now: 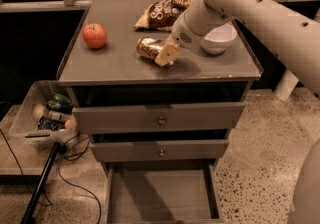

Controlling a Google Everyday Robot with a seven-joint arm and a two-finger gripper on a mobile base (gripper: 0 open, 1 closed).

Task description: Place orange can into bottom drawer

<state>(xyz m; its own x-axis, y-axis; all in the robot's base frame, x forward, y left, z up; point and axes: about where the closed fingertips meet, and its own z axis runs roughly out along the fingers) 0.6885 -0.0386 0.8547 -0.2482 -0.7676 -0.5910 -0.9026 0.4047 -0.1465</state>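
Pale gripper [164, 54] touches orange can [147, 47] atop the cabinet [115, 64].

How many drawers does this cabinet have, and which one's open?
3. The top drawer is just under the cabinet top, the middle drawer is below it, and the bottom drawer is pulled wide open. The hand is on the cabinet top at the orange can.

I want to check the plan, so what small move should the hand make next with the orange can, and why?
Probably secure the orange can in the hand and lift it slightly. The can lies on its side on the cabinet top, the hand sits at its end nearer the white bowl, and I can't tell whether it's gripped. The bottom drawer already stands open.
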